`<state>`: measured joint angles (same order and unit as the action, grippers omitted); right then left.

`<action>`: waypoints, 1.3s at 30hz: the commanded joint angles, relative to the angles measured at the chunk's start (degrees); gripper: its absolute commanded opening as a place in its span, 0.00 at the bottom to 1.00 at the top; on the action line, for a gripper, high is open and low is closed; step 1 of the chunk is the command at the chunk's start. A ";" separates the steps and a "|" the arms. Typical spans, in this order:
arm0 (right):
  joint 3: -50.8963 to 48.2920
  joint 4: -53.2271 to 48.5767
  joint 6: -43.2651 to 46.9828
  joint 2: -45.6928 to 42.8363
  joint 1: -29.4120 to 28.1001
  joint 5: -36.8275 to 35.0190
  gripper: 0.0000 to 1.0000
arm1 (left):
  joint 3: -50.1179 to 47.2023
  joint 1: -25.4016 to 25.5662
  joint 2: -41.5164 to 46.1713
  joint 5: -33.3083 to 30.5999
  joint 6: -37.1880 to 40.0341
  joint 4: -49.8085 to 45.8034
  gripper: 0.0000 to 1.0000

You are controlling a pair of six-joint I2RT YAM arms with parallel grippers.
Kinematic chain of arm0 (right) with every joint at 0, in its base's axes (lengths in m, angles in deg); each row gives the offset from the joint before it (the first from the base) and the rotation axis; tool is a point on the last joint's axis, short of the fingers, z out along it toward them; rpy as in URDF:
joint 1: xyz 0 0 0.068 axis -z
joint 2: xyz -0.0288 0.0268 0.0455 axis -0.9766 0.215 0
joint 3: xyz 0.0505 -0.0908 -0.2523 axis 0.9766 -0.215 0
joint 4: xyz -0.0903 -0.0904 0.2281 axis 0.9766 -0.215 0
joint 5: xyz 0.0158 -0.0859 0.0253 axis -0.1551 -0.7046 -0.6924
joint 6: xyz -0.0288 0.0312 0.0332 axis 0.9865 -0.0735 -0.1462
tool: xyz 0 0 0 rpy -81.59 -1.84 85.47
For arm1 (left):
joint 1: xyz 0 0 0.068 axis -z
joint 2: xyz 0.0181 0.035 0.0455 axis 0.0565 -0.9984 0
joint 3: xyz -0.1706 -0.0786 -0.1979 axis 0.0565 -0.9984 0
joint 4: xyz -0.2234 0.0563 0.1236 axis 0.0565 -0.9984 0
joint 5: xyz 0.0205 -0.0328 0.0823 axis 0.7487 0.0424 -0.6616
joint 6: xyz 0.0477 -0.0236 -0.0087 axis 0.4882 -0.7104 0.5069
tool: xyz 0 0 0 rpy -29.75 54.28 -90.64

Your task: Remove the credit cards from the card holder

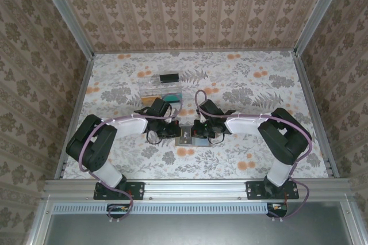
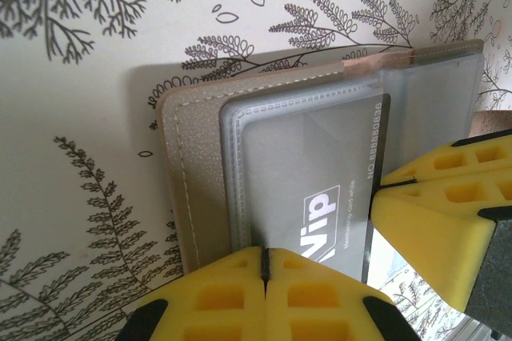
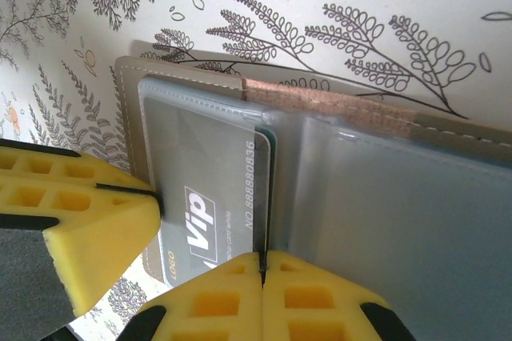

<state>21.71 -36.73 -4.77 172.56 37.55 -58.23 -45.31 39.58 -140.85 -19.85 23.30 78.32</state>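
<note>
Floral-print tabletop (image 1: 287, 84), patterned wallpaper walls on three sides.

Subject: card holder (image 1: 192, 137), lying open and flat between the two arm tips, taupe cover down and clear pocket leaves up. A grey "Vip" card (image 2: 320, 173) sits in the leaf on the left arm's side of the holder's spine, numbered end toward the spine. A teal edge (image 3: 274, 149) shows behind it, possibly a second card.

On the holder: left gripper (image 2: 262, 257) has its fingers clenched pad to pad, tips down at the holder's outer edge, over the card's logo end. Right gripper (image 3: 262, 261) has its fingers likewise clenched, tips at the spine by the numbered end. Cannot tell whether either seam pinches plastic or merely presses.

Beyond the holder, apart from it: clear tray (image 1: 163, 87); contents too small to identify.

Judgement: extraction of this card is in hand, and the card is not yet free. The next move calls for one arm pinning the holder while the other gets a true pinch on the card's end and draws it along the pocket. Risk: dragging the whole holder.
</note>
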 commanded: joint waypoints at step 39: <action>-3.55 8.33 -2.78 0.93 0.57 5.24 0.18 | -1.89 0.31 0.13 -1.25 -0.78 -2.38 0.00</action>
<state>17.25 -29.34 -7.02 172.04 38.54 -54.27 -45.61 39.58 -140.76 -20.02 23.08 78.51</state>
